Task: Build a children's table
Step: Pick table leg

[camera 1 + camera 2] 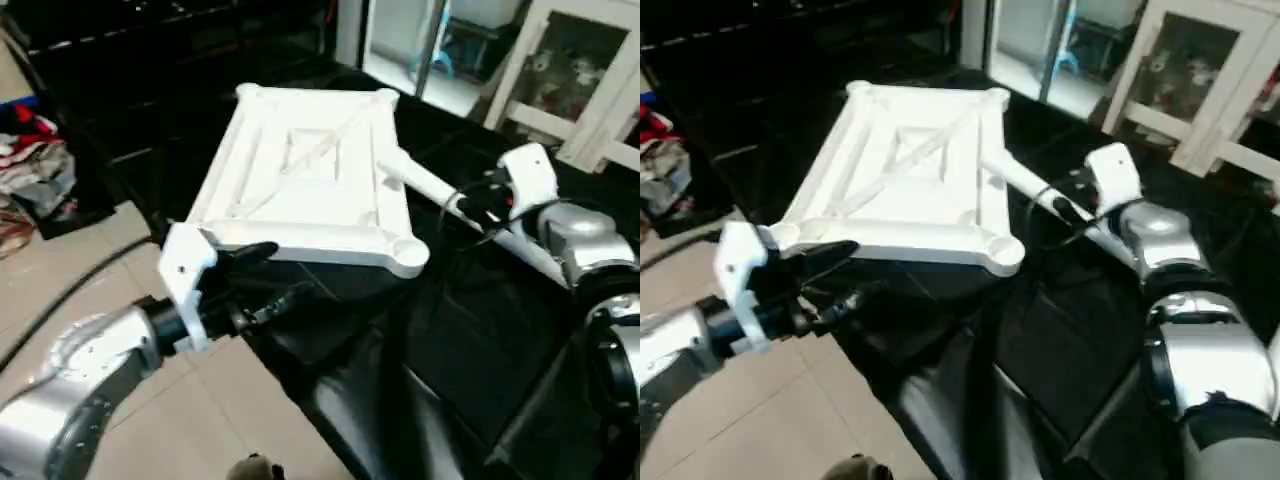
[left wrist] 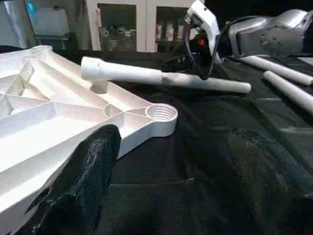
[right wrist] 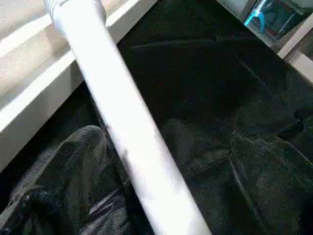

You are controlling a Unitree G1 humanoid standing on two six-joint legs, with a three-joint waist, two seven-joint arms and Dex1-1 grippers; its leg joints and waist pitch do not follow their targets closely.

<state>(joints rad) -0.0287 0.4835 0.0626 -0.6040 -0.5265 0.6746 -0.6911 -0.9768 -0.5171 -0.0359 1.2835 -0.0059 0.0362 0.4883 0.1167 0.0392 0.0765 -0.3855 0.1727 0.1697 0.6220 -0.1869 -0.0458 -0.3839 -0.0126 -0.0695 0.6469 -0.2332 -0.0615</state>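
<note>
In the left eye view, the white tabletop (image 1: 310,180) lies upside down on the black bench (image 1: 450,340), with its ribs and round corner holes facing up. One white leg (image 1: 425,185) lies slanting across the tabletop's right edge, with its thick end on the ribs. The right pincer (image 1: 478,203) is at this leg, but its black fingers are mostly hidden behind its white casing and cables. The left pincer (image 1: 262,275) is at the near edge of the tabletop, spread wide, with one finger over the edge and one lower down. The tabletop's near left corner is hidden behind the left pincer's white casing. In the right eye view, things look the same, and the bottom of the bench cover is cut off. In the left wrist view, one black finger (image 2: 88,181) is blurry and covers part of the tabletop's edge, and the other finger sits well apart over the black cover. A round ribbed corner hole (image 2: 161,113) shows clearly. Two more legs (image 2: 288,81) lie on the bench past the right arm, cut off at the side. In the right wrist view, the leg runs between the two wide fingers (image 3: 73,166); it is hard to tell if they squeeze it.
</note>
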